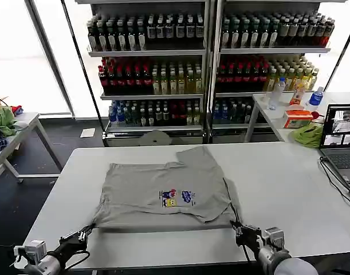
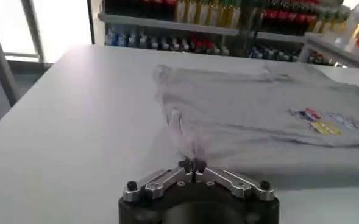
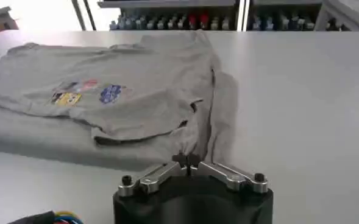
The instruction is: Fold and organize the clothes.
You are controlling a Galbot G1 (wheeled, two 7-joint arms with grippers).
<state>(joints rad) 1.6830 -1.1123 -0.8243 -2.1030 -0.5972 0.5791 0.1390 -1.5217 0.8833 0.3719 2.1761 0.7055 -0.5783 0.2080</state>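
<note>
A light grey shirt (image 1: 163,192) lies partly folded on the white table (image 1: 278,172), its small multicolour chest print (image 1: 176,197) facing up. My left gripper (image 1: 87,230) is shut on the shirt's near left corner at the table's front edge. In the left wrist view the grey cloth (image 2: 240,109) rises pinched into my left gripper (image 2: 193,163). My right gripper (image 1: 236,228) is shut on the near right corner. The right wrist view has the shirt (image 3: 136,85) gathered into my right gripper (image 3: 186,161), and the print (image 3: 85,91) shows there too.
A laptop (image 1: 342,143) with its cable sits at the table's right edge. Behind it a second table holds a bright green cloth bundle (image 1: 307,135), bottles and an orange box (image 1: 297,118). Shelves of bottles (image 1: 203,63) stand at the back. A side table with green cloth (image 1: 3,119) is at the far left.
</note>
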